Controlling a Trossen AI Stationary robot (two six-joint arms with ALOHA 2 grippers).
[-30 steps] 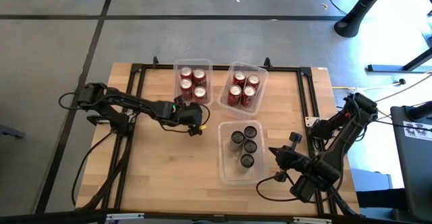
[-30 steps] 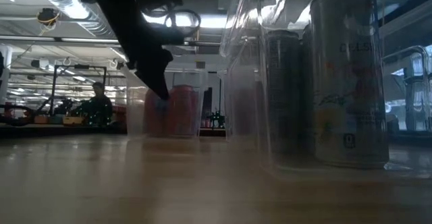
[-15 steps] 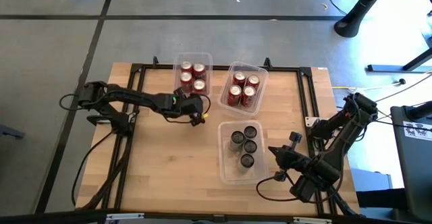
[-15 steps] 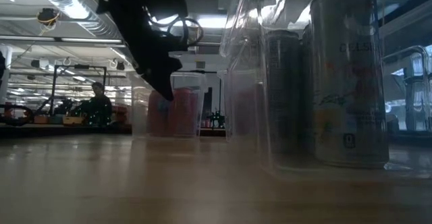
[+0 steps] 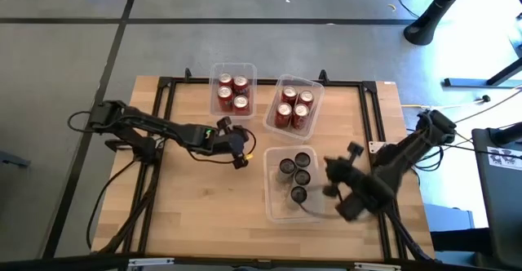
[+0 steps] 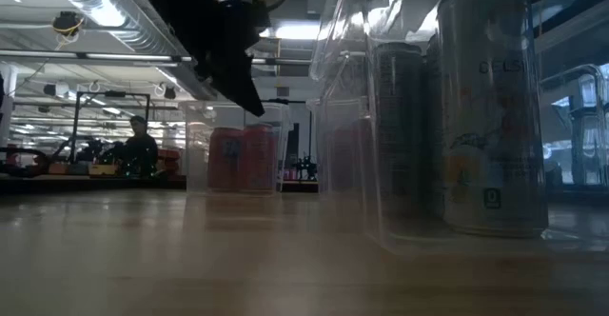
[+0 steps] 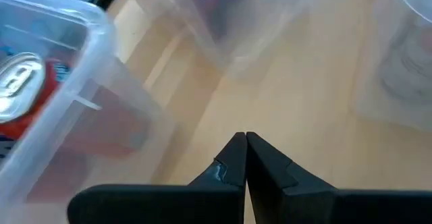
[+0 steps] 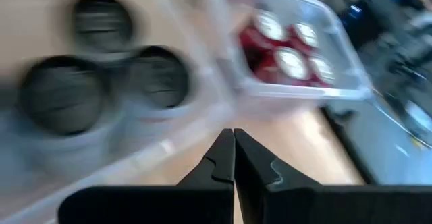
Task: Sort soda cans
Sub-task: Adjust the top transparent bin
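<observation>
**Twelve cans binned, both arms empty**

Twelve soda cans are counted from above, all already inside clear bins. Four red cans [image 5: 232,92] stand in the far left bin [image 5: 232,68]. Four red cans [image 5: 294,108] fill the bin beside it [image 5: 298,80], and four dark cans [image 5: 296,173] sit in the near bin [image 5: 274,207]. No loose can is seen on the tabletop [image 5: 196,214].

The left gripper [image 5: 240,153] is held above bare wood, just beside the near bin and short of the far left bin; its jaws are pressed together on nothing, as is shown in the left wrist view [image 7: 245,146]. The right gripper [image 5: 336,191] is blurred beside the dark cans, and its jaws are likewise closed and empty [image 8: 233,143].

The sorting is judged nearly or wholly finished. If the arms are to be withdrawn, they should be lifted clear of the bin walls first. A sideways sweep at this height could nudge a light bin or tip a can.
</observation>
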